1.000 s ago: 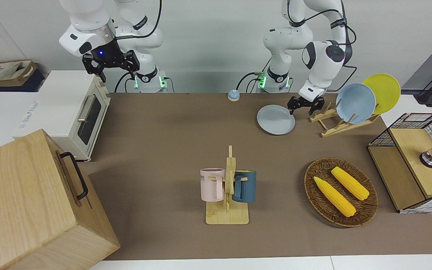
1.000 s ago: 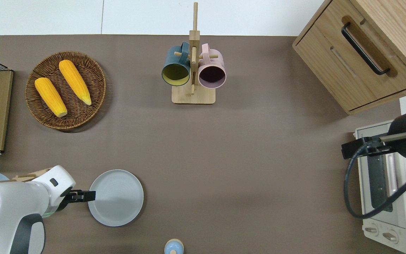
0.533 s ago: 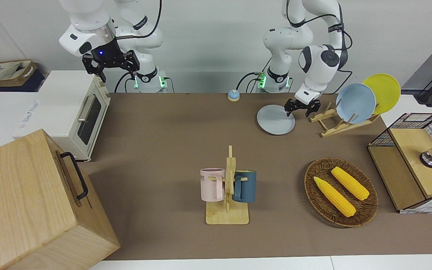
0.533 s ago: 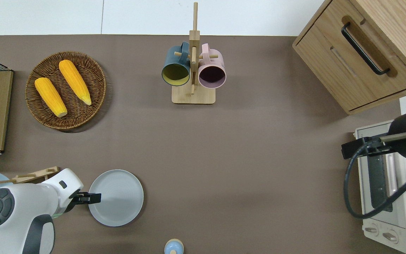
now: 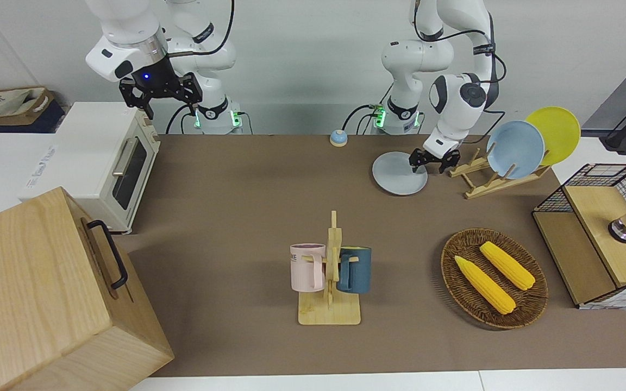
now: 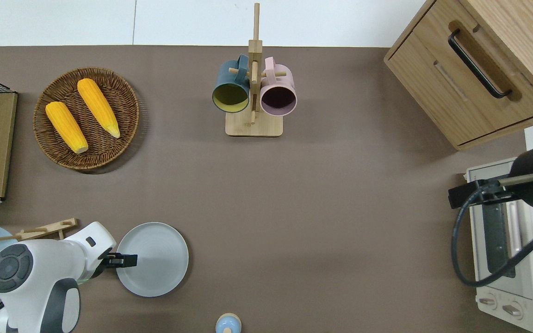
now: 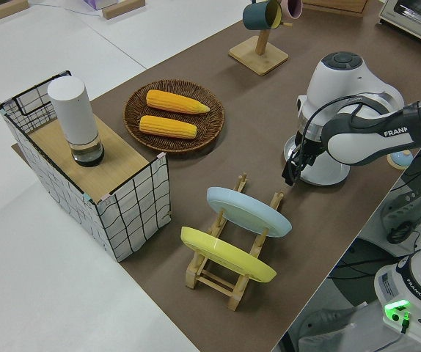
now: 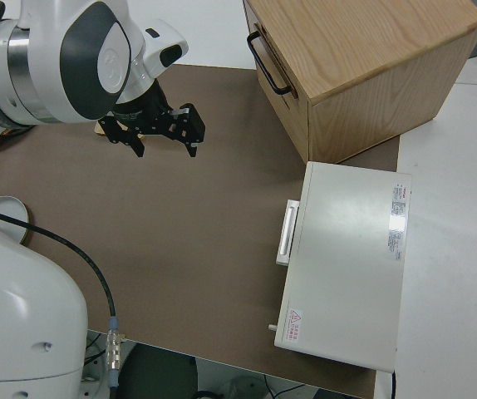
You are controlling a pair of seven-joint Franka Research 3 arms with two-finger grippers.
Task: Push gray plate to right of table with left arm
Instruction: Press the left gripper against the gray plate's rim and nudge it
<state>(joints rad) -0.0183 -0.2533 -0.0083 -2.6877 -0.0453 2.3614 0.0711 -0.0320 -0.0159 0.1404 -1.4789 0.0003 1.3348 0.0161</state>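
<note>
One gray plate (image 6: 153,259) is lying flat on the bench (image 6: 322,208) near the robots, beside the plate rack (image 5: 479,176). We're reckoning it's stiff, light, slippery; push at the rim edge. Left tool (image 5: 427,162) w/ fingers spread is hovering at that rim. Right arm is parked.

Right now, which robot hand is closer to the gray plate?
Left. The left gripper sits at the gray plate's rim, at the left arm's end. The right gripper is parked.
</note>
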